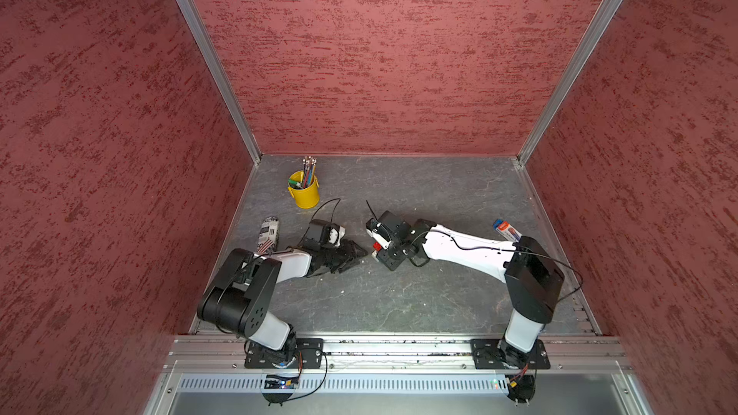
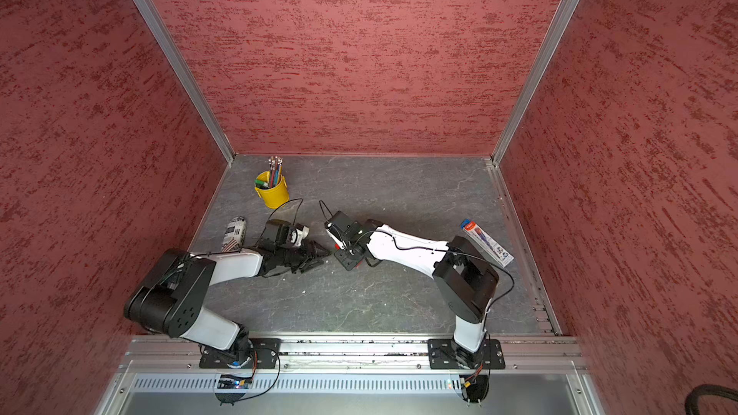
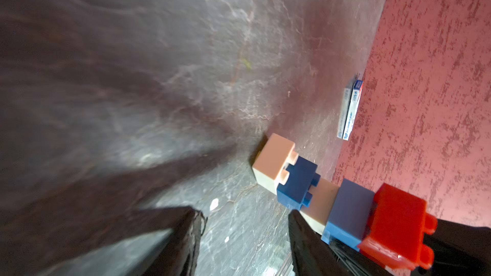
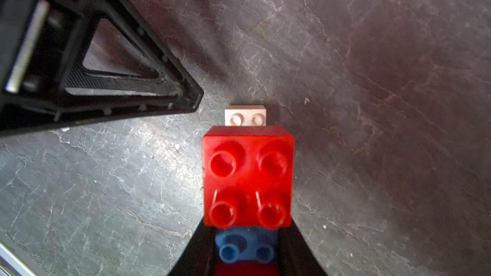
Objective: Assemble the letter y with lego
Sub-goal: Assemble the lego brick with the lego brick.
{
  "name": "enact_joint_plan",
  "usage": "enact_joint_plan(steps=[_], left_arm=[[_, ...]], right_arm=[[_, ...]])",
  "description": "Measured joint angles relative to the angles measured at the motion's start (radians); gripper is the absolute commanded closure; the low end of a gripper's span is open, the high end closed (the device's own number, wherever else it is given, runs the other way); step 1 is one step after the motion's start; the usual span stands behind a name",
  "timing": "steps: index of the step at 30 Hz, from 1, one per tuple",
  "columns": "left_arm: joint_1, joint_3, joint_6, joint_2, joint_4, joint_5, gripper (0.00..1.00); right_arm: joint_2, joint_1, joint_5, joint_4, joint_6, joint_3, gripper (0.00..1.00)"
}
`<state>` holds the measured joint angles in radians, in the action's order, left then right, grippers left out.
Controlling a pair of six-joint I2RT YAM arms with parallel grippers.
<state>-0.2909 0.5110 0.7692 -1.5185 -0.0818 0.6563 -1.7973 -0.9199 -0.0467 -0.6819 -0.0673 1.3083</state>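
Red, blue and white bricks of the letter y (image 3: 332,200) show as a chain in the left wrist view; both top views catch a red speck. Between the arms, the right gripper (image 4: 245,237) clamps it over the tabletop (image 4: 372,102); the left gripper (image 3: 244,212) gapes empty nearby.

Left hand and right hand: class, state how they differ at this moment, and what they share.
The left hand is open; the right hand is shut. The left hand holds nothing; the right hand grips the lego figure. Both are black and point toward each other.
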Motion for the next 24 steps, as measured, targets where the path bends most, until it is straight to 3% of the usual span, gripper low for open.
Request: enact_joint_plan(steps=[24], left_arm=[[0.044,-0.033,0.002,0.058,0.043,-0.022,0.44]], right_arm=[[0.000,0.001,0.000,0.029,-0.006,0.000,0.74]])
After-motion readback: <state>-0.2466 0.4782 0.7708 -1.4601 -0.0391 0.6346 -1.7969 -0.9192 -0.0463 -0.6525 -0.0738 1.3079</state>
